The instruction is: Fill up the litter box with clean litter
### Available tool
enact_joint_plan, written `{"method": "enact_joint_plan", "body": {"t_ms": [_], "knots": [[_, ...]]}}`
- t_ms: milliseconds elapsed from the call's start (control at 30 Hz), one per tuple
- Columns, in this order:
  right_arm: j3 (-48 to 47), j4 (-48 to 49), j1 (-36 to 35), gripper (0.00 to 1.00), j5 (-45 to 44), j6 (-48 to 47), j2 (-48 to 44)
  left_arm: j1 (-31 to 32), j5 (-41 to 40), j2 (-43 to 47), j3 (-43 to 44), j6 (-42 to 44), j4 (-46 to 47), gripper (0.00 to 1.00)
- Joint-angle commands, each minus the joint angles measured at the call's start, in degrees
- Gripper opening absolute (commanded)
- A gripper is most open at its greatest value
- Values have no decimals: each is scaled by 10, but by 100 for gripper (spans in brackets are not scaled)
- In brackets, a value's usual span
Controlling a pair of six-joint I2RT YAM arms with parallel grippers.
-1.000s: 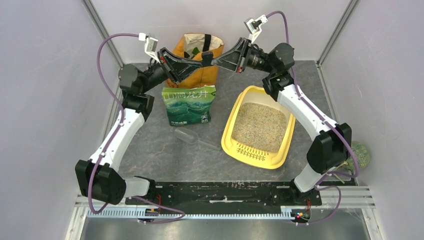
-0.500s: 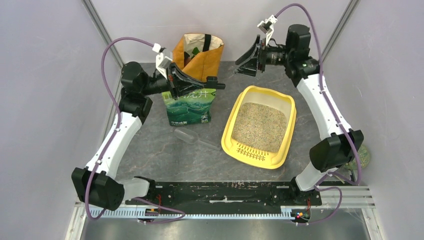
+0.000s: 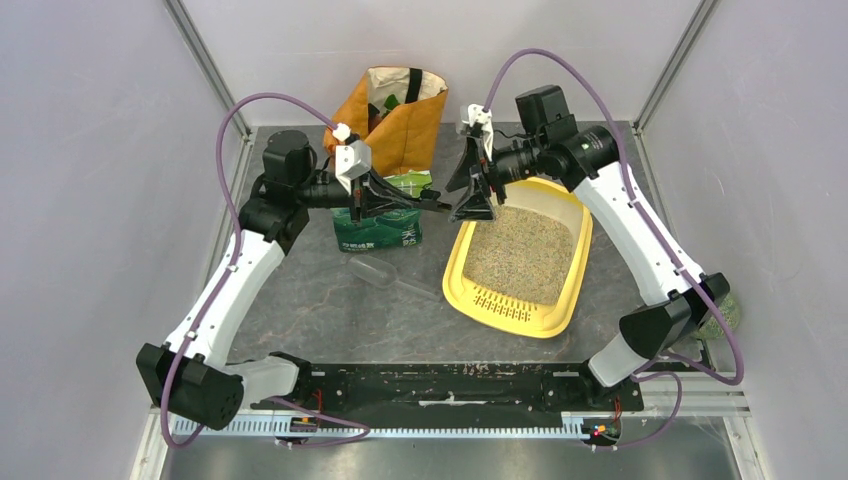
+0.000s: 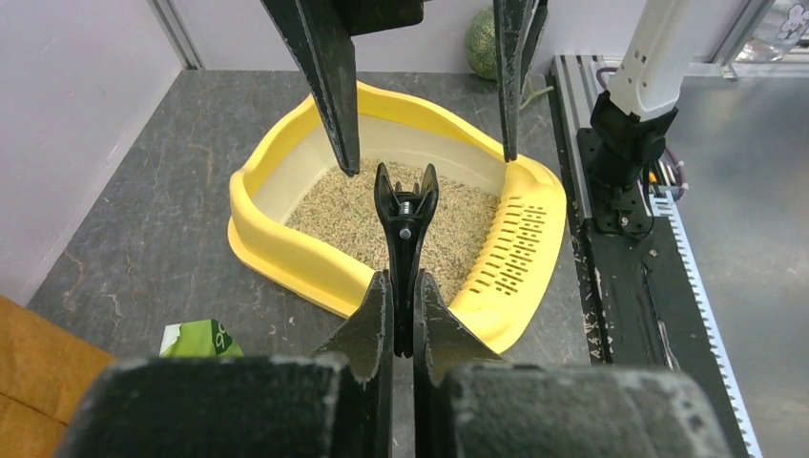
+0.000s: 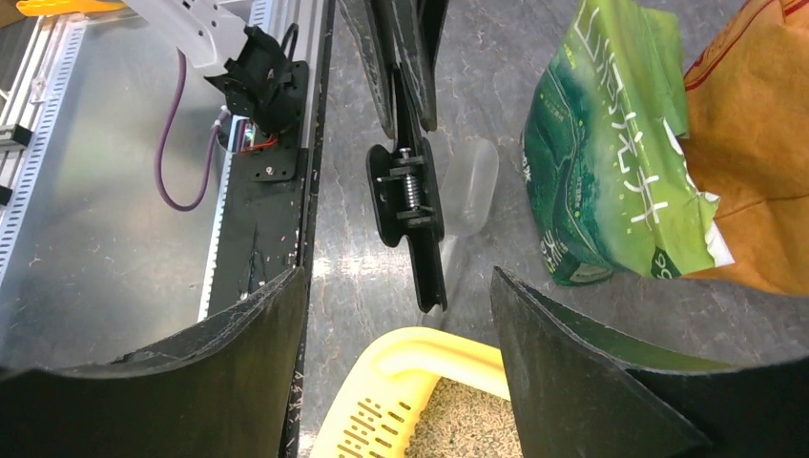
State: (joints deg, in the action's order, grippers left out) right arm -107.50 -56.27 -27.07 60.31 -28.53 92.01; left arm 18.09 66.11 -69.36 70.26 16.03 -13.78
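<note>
Litter box (image 3: 452, 272) flat on the grey table (image 3: 330, 320), with clean litter (image 3: 518, 252) spread across its floor. By its far-left corner, right gripper (image 3: 468, 200) spread wide. Just left of that corner, left gripper (image 4: 403, 286) pinched on a black spring clip (image 4: 405, 205). Further left of the box, green bag (image 3: 385, 230) and clear scoop (image 3: 375, 272).

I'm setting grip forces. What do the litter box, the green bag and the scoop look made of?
The litter box looks like moulded plastic: smooth yellow, slightly shiny, with a slotted lip. The green bag seems to be thin printed plastic film, glossy and creased. The scoop is probably clear plastic, see-through with soft highlights.
</note>
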Motion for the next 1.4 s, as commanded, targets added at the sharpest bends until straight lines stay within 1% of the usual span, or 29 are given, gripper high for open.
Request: {"method": "enact_joint_plan", "body": {"t_ms": [0, 267, 400, 500, 700, 767, 800, 833, 900, 933, 967, 1033, 1100, 1167, 1233, 1367], "knots": [[41, 75, -7, 78, -25, 16, -41, 5, 8, 11, 21, 60, -17, 2], [71, 188, -24, 75, -23, 84, -45, 9, 6, 14, 6, 32, 20, 2], [78, 215, -30, 69, -21, 99, -46, 9, 5, 16, 5, 26, 24, 2], [86, 226, -31, 60, -22, 100, -49, 9, 3, 17, 4, 24, 26, 2], [92, 234, -32, 46, -21, 98, -54, 9, -1, 20, -4, 9, 41, 2], [92, 234, -32, 33, -23, 97, -55, 9, -5, 20, -3, 6, 43, 2], [92, 233, -32, 25, -24, 96, -55, 9, -11, 21, -3, 3, 44, 7], [92, 233, -31, 19, -26, 97, -56, 9, -18, 23, -3, 0, 44, 18], [92, 230, -31, 8, -31, 97, -57, 8, -35, 29, -2, 9, 29, 42], [91, 226, -31, 2, -34, 94, -57, 6, -49, 35, -3, 13, 20, 49], [89, 221, -29, 0, -37, 93, -58, 3, -57, 42, -7, 15, 14, 54], [88, 213, -26, 0, -38, 89, -59, -14, -64, 54, -17, 5, 15, 59], [84, 200, -21, 0, -40, 78, -56, -43, -57, 61, -25, -12, 18, 60], [70, 189, -11, 0, -41, 73, -46, -79, -54, 61, -27, -6, 14, 62], [46, 169, 2, 0, -42, 50, -30, -113, -63, 49, -21, 8, 8, 66], [-38, 110, 34, 0, -47, -27, 30, -158, -69, -32, 68, 161, -128, 67]]}}
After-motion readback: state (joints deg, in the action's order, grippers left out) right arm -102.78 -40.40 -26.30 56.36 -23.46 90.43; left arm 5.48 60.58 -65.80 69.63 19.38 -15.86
